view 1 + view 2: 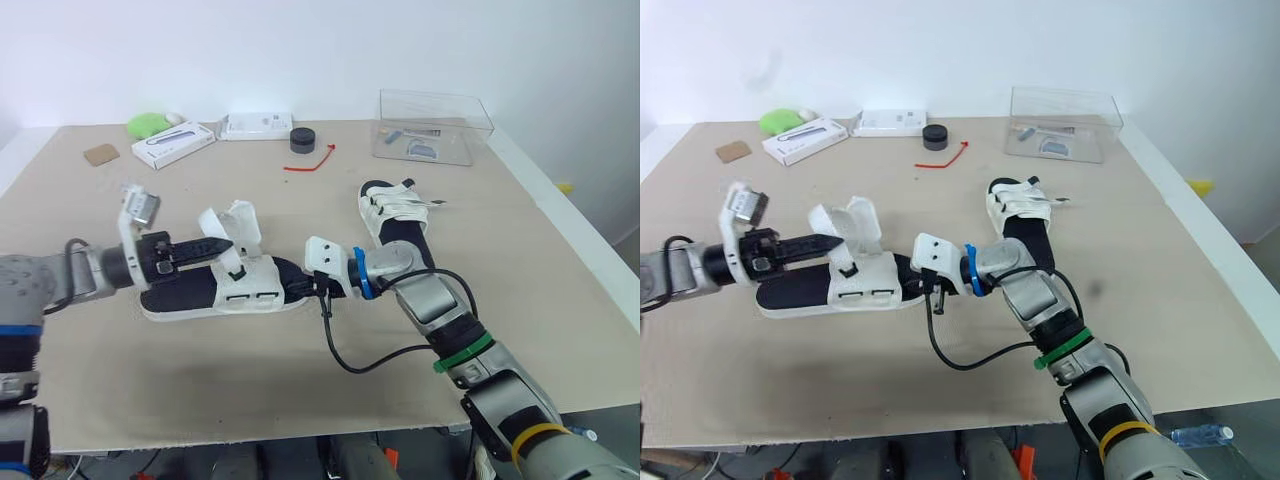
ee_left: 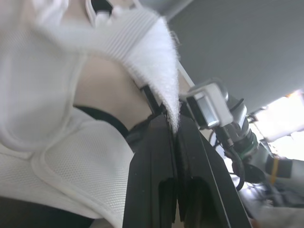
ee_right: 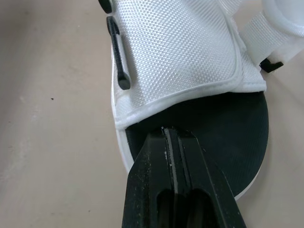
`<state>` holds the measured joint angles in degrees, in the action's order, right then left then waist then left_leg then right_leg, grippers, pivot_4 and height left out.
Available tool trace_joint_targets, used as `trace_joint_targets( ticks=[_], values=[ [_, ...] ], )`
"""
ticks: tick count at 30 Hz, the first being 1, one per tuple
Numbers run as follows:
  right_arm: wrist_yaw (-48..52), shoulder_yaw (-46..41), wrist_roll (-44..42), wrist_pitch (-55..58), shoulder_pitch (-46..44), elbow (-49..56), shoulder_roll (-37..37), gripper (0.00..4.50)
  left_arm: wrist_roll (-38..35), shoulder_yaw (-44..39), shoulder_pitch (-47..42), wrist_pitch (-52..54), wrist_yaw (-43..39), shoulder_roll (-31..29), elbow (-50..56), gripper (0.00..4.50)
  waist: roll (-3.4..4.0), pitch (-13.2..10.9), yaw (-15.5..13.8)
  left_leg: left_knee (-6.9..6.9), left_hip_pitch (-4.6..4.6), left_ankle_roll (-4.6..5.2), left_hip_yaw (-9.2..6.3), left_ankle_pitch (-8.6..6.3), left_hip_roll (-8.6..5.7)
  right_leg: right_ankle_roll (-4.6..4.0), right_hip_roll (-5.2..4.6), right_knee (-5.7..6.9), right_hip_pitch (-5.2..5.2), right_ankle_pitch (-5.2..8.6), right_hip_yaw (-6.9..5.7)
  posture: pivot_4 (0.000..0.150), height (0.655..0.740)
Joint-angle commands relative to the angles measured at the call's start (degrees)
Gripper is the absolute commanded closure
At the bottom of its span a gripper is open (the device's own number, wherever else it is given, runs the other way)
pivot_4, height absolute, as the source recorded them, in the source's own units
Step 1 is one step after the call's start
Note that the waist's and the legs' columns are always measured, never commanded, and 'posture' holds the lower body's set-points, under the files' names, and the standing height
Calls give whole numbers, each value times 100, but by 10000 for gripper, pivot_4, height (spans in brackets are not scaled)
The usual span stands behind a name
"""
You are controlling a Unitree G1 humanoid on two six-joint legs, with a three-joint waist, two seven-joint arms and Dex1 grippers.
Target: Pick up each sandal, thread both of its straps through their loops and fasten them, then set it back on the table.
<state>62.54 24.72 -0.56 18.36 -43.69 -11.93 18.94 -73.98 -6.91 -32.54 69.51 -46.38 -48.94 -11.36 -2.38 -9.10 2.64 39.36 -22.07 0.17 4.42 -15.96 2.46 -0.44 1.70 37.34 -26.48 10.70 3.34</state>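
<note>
On the tabletop (image 1: 90, 370), near the middle, lies a white mesh sandal (image 1: 250, 292) with a black footbed. The left end effector (image 1: 225, 246) pinches its raised strap (image 1: 243, 222); the right end effector (image 1: 305, 285), fingers together, touches its toe end.

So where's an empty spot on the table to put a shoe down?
Best spot: the bare strip along the front edge of the table, in front of the near sandal, left of the black cable. Also free: right of the far sandal, toward the table's side edge. Crowded: the back, with a white box, red tie and clear box.
</note>
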Motion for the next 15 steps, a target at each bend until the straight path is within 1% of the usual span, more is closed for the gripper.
trace_joint_targets(
  ticks=[1, 5, 15],
  values=[
    [-13, -26, 27, 49, -6, 211, 52, 45000, 199, 34, -247, 329, -462, -16, -7, 44711, 0, 0, 9, 0, -3, 0, -1, 0, 1, 0, 0, 1, -4, 0, 3, 1500, 7261],
    [-28, -36, 23, 117, 35, 289, 88, 45000, 591, 186, -311, 437, -802, -48, 7, 44711, 0, 0, 6, 0, -11, 0, -3, 0, 0, -3, 0, 7, -14, 4, 2, 1500, 7261],
    [-44, -25, 13, 178, 49, 349, 86, 45000, 1424, 83, -502, 294, -1332, -49, -422, 44711, -1, 0, 4, 3, -11, 0, -5, 0, -2, 9, -3, 16, -18, 11, 5, 1500, 7261]
  ],
)
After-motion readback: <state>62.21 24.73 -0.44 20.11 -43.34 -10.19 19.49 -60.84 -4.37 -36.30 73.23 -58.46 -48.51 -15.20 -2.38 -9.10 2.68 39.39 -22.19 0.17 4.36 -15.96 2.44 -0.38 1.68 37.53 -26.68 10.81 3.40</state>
